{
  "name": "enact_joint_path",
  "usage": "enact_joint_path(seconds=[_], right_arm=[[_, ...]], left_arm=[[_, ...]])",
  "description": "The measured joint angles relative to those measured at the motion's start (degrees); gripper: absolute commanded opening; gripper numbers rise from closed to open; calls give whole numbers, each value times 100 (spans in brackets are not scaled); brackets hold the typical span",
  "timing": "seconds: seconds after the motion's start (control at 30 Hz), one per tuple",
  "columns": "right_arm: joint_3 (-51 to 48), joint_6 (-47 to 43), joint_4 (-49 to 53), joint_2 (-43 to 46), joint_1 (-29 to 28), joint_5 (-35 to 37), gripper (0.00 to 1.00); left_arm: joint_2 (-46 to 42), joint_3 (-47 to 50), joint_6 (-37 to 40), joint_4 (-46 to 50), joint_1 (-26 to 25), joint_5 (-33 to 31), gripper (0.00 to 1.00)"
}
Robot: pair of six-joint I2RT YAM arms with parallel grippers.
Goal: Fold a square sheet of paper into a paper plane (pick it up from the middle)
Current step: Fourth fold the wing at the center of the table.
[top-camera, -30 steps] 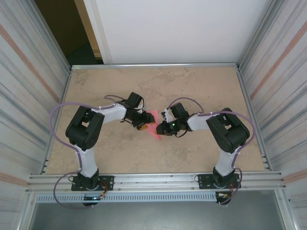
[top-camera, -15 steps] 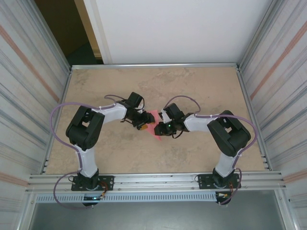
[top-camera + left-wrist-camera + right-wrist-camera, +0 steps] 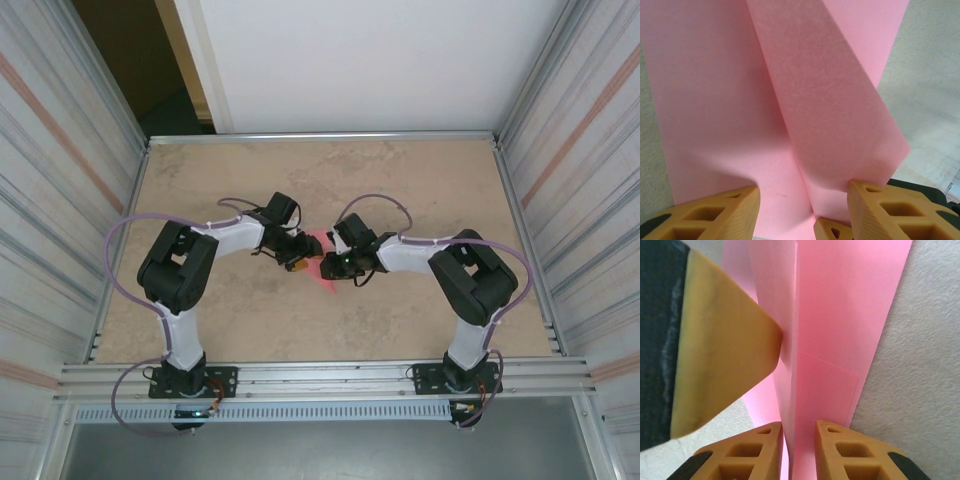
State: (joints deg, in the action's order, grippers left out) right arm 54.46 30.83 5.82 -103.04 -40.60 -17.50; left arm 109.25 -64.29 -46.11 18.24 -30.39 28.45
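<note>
The pink sheet of paper (image 3: 318,243) lies mid-table, folded into a long narrow shape with straight creases, between my two grippers. My left gripper (image 3: 300,262) reaches it from the left and my right gripper (image 3: 335,262) from the right. In the left wrist view the paper (image 3: 730,100) has a raised flap leaning on the right finger, and my left gripper (image 3: 804,190) stands open across it. In the right wrist view an upright fold of the paper (image 3: 840,315) runs between the narrowly parted jaws of my right gripper (image 3: 799,426), while the left gripper's finger (image 3: 725,350) presses its side.
The beige table (image 3: 400,180) is fenced by a metal rail at the near edge (image 3: 320,375) and corrugated walls (image 3: 580,150) on both sides. Purple cables (image 3: 115,250) loop off both arms. Bare tabletop (image 3: 925,365) lies right of the paper.
My right gripper has slid left, closer to the left gripper, and now covers more of the paper. The left arm has stayed put.
</note>
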Motion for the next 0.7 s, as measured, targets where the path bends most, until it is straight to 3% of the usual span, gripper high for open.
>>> enact_joint_path(seconds=[0.37,0.7], right_arm=[[46,4,-17,-74,-59,118,11],[-190,26,-450,-85,98,-310,4]], left_arm=[[9,-11,2,13,0,4,53],[-39,-11,4,13,-2,0,53]])
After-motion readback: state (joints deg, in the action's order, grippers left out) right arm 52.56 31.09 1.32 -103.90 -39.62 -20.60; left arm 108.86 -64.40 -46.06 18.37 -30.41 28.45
